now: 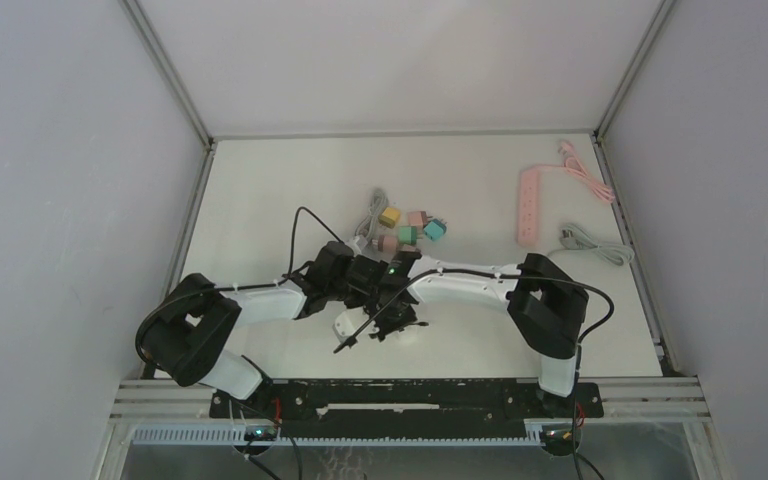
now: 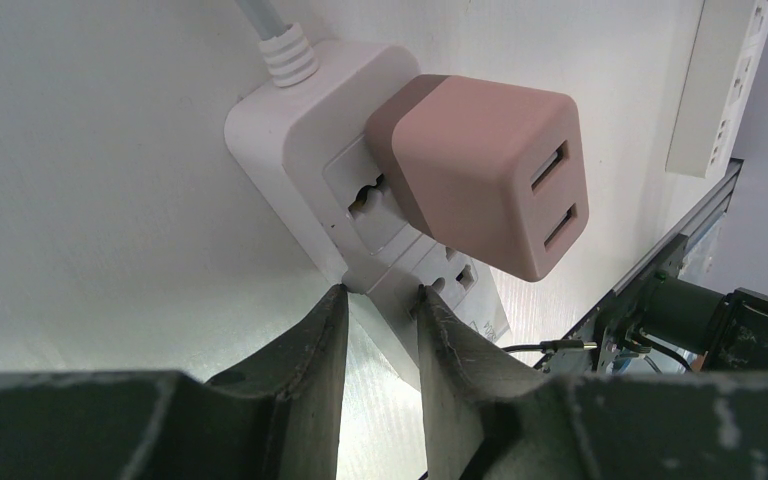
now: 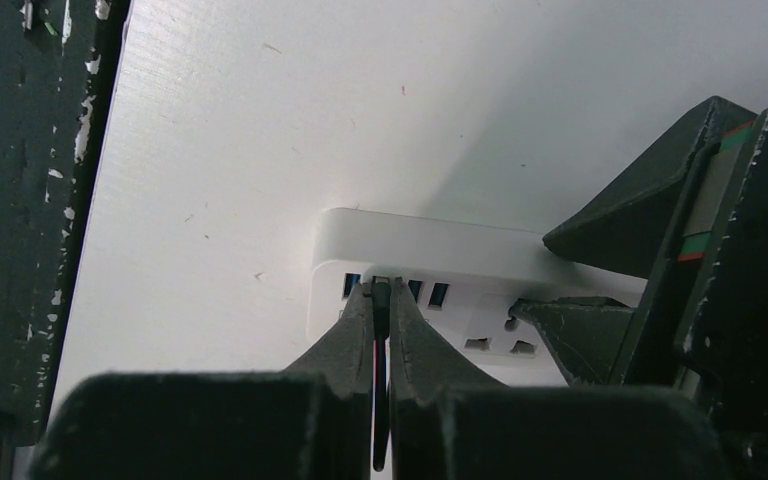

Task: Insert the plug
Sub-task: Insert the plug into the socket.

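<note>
My right end effector (image 3: 380,292) is closed on itself, with no plug between its fingers. Its closed fingertips sit at the row of blue USB ports on the socket face of the white power strip (image 3: 420,245), near its end. My left end effector (image 2: 382,300) grips the same strip across its body, one finger on each side. The strip is tilted up off the worktop (image 3: 260,120). A pink cube charger (image 2: 480,170) is seated in the socket nearest the strip's cord. From above, both arms meet at the middle of the worktop, near its front edge, and the right arm's black cable (image 1: 358,332) trails toward the front left. A pink power strip (image 1: 529,205) lies well apart at the far right.
</note>
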`<state>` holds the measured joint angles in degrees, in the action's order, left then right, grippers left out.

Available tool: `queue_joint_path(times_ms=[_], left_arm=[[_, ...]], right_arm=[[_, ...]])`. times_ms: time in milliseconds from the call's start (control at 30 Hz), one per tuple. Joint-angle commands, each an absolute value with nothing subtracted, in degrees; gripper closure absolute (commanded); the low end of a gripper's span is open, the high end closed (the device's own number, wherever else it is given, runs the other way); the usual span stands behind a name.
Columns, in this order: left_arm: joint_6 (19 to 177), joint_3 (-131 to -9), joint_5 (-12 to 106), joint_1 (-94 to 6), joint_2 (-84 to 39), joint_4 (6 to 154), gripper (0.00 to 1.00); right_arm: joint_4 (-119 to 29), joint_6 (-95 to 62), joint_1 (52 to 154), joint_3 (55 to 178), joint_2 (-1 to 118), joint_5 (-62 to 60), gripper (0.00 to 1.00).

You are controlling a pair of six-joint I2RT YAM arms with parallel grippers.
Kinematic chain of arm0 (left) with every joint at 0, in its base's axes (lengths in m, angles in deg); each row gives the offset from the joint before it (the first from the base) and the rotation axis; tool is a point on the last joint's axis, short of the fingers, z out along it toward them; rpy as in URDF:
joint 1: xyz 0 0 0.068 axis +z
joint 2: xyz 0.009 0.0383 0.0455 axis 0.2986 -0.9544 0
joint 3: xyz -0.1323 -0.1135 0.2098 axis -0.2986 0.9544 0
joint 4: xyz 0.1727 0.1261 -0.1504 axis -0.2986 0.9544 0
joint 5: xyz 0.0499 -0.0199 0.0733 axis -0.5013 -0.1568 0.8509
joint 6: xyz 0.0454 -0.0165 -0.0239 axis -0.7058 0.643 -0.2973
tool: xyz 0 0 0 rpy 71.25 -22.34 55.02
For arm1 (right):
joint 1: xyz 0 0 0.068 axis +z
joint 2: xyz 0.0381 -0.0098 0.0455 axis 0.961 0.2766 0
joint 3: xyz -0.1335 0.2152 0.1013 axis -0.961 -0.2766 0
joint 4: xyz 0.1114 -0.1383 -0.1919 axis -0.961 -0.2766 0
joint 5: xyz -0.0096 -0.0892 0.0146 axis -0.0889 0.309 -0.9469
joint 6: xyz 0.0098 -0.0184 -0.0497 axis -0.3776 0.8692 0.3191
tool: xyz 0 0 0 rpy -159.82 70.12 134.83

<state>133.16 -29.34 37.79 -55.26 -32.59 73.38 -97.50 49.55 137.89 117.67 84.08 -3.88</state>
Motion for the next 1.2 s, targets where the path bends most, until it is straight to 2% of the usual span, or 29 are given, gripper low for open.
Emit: queue_joint_path(times_ms=[0, 167, 467, 700, 1167], left_arm=[[131.7, -29.0, 39.7, -54.9, -33.0, 78.2, 0.66], [131.7, -29.0, 39.9, -54.9, -32.7, 78.4, 0.66], [131.6, -29.3, 40.2, -54.9, -32.5, 78.7, 0.66], [131.4, -29.6, 40.3, -54.9, -32.6, 79.1, 0.66], [131.1, -29.9, 40.1, -54.9, -32.5, 79.5, 0.66]], right_arm=[[-99.8, 49.4, 138.9, 114.9, 85.9, -3.7, 0.88], [-98.6, 49.6, 139.0, 114.9, 81.9, -6.1, 0.72], [-100.1, 49.6, 138.2, 115.0, 76.4, -8.7, 0.57], [-99.3, 49.4, 136.8, 114.9, 73.2, -11.7, 0.57], [-95.5, 49.1, 134.7, 114.7, 76.6, -11.9, 0.66]])
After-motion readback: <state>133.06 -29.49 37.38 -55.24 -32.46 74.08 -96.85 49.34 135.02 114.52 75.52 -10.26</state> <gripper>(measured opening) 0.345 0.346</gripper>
